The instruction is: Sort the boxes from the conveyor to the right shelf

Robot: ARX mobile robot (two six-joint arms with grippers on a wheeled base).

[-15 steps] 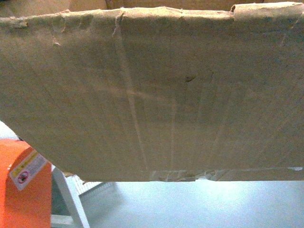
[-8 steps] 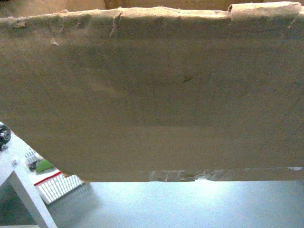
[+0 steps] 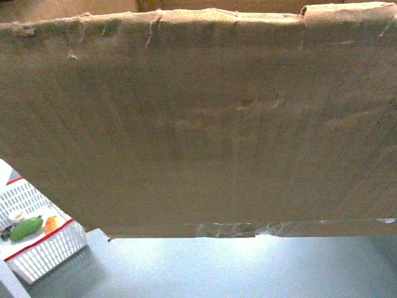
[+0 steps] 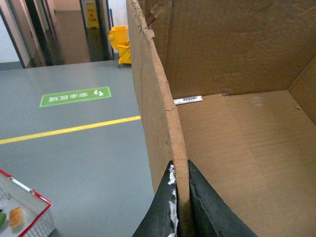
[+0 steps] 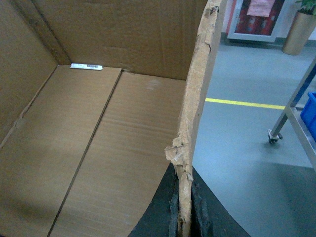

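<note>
1. Across the head view: one large brown corrugated cardboard box (image 3: pixel 198 124), held up off the grey floor (image 3: pixel 248 267), its ragged torn top edge along the upper frame, clear tape (image 3: pixel 248 229) on the bottom seam.
2. Held from both sides: left gripper (image 4: pixel 180 207) closed to a narrow gap on the box's left wall, one black finger (image 4: pixel 160 212) outside, the other inside; right gripper (image 5: pixel 183 212) likewise pinching the torn right wall, one dark finger on each face.
3. Inside the box: one small white barcode sticker strip (image 5: pixel 86 66) at the foot of the far wall, seen from both wrist views; otherwise bare cardboard bottom.
4. Low left in the head view: one white wire basket with a red rim (image 3: pixel 43 248), holding one green item (image 3: pixel 26 228), one orange item (image 3: pixel 52 223) and other small pieces too blurred to name.
5. On the floor: one yellow line (image 4: pixel 69 130), one green marking with white lettering (image 4: pixel 75 96).
6. Farther off: one yellow object (image 4: pixel 121 44) by dark doors, one steel frame leg on a caster (image 5: pixel 279 128), one blue crate corner (image 5: pixel 310 113), one golden planter (image 5: pixel 298 29).
</note>
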